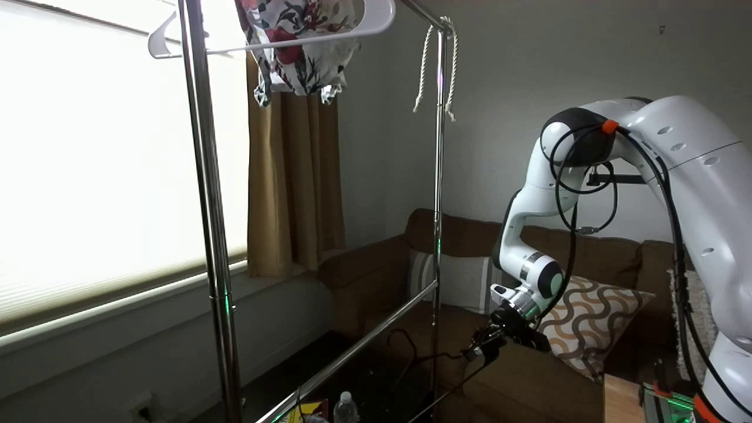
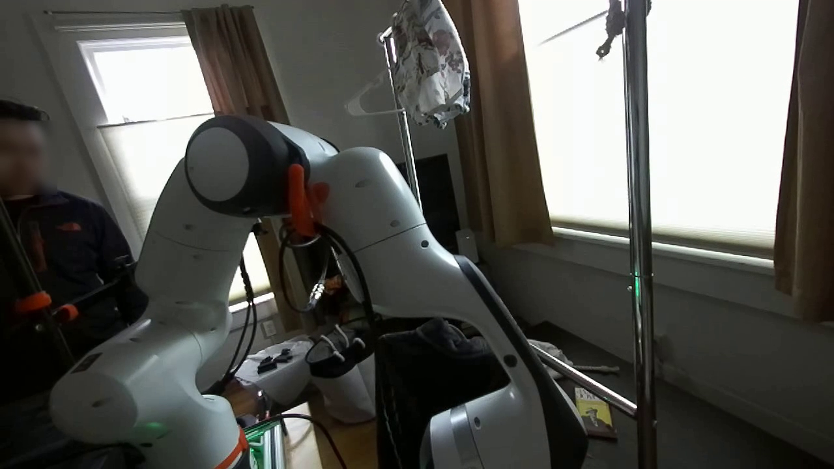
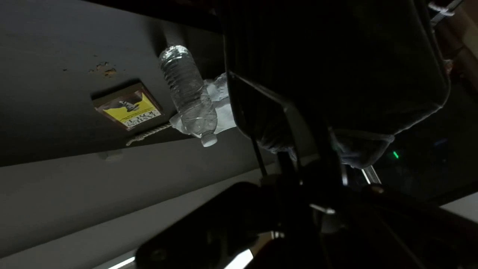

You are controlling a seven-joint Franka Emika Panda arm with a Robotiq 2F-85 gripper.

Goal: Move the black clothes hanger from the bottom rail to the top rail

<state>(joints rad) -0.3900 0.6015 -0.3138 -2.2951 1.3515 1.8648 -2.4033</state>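
Note:
The black clothes hanger (image 1: 436, 356) is in my gripper (image 1: 477, 354), low in front of the sofa. Its hook points up and left, and shows below and right of the bottom rail (image 1: 358, 346), apart from it in that exterior view. One long arm of the hanger slopes down left from the jaws. In the wrist view the hanger (image 3: 297, 121) runs as a curved dark strip into the shut jaws (image 3: 306, 175); they are very dark. The bottom rail also shows in an exterior view (image 2: 586, 379), where the gripper and hanger are out of view. The top rail (image 1: 418, 10) is high above.
A white hanger (image 1: 376, 17) with a floral garment (image 1: 305, 53) hangs at the top. Chrome poles (image 1: 205, 205) (image 1: 439, 176) stand on both sides. A rope (image 1: 449, 70) hangs at the far corner. A bottle (image 3: 190, 93) and book (image 3: 130, 108) are on the floor. A person (image 2: 62, 254) stands behind.

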